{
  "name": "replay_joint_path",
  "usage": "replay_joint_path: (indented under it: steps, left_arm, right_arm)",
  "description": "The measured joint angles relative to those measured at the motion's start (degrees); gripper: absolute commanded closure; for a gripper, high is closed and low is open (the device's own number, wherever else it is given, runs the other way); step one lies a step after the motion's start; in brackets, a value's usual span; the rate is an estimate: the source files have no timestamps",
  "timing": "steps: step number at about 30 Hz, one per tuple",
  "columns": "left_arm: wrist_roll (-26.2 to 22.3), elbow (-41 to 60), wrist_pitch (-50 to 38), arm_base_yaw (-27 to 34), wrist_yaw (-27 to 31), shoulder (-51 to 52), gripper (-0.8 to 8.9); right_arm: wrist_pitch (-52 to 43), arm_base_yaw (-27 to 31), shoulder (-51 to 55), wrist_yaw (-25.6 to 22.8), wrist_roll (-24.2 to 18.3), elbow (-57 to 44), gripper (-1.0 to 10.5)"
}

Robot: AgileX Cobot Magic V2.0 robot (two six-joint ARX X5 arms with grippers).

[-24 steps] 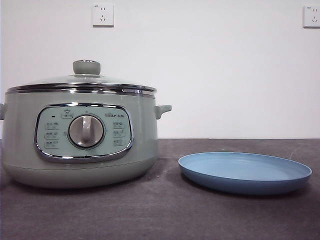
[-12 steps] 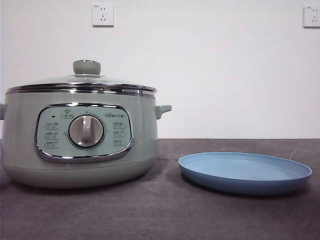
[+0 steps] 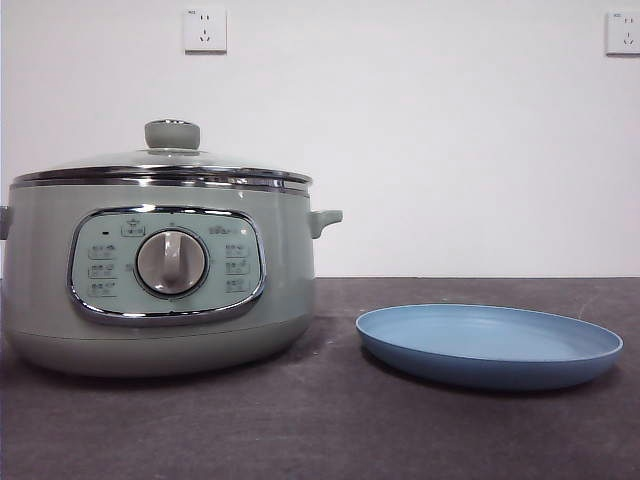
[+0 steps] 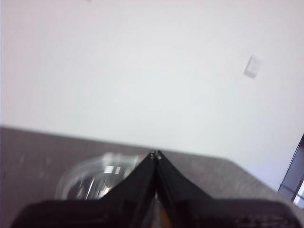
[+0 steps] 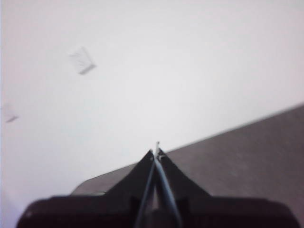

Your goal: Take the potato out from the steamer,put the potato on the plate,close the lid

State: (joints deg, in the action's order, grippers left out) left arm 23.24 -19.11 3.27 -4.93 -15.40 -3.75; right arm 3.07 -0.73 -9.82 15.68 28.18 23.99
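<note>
The sage-green steamer (image 3: 165, 270) stands on the left of the dark table, its silver dial facing me. The glass lid (image 3: 165, 165) with its pale green knob sits closed on the chrome rim. To its right lies the light-blue plate (image 3: 490, 343), with nothing on it. The potato is hidden. My left gripper (image 4: 156, 154) is shut and empty, high above the table, with the lid (image 4: 97, 180) blurred beyond it. My right gripper (image 5: 156, 151) is shut too, holding nothing, facing the wall and the table's far edge. Neither gripper shows in the front view.
A white wall rises behind the table, with one socket (image 3: 205, 30) above the steamer and another (image 3: 622, 32) at the far right. Dark tabletop (image 3: 330, 430) stretches in front of the steamer and plate.
</note>
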Motion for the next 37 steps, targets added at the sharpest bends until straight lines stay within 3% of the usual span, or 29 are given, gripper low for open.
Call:
replay_joint_path:
  steps: [5, 11, 16, 21, 25, 26, 31, 37]
  left_arm:
    - [-1.5, -12.3, 2.9, 0.0, -0.4, -7.8, 8.19]
    - [-8.2, -27.5, 8.7, 0.0, -1.6, -19.4, 8.19]
    - [-14.4, -41.7, 20.4, 0.0, -4.4, -31.5, 8.19]
    - [-19.3, -55.2, 34.9, 0.0, -7.1, -42.7, 8.18]
    - [-21.4, -64.0, 46.1, 0.0, -9.4, -51.3, 8.09]
    - [-21.8, -65.1, 47.6, 0.0, -10.2, -52.9, 7.83]
    - [-22.4, -66.8, 50.0, -0.6, -11.2, -58.2, 3.42]
    - [-22.4, -66.8, 50.1, -2.8, -11.3, -60.2, 3.42]
  right_arm:
    - [6.7, 0.0, -11.2, 6.9, -6.1, 17.2, 9.6]
    - [13.2, -0.9, -24.3, 14.1, -14.8, 36.6, 9.6]
    - [22.6, -2.2, -36.1, 21.7, -20.4, 50.9, 9.6]
    - [36.2, -4.9, -46.7, 23.2, -26.8, 64.0, 9.3]
    - [46.1, -8.4, -53.7, 23.2, -31.8, 70.9, 7.3]
    - [46.8, -9.3, -54.5, 23.2, -32.3, 71.2, 6.9]
    - [49.1, -12.0, -57.0, 22.9, -33.8, 71.3, 3.9]
    - [49.5, -13.7, -57.5, 17.9, -34.2, 71.4, 3.5]
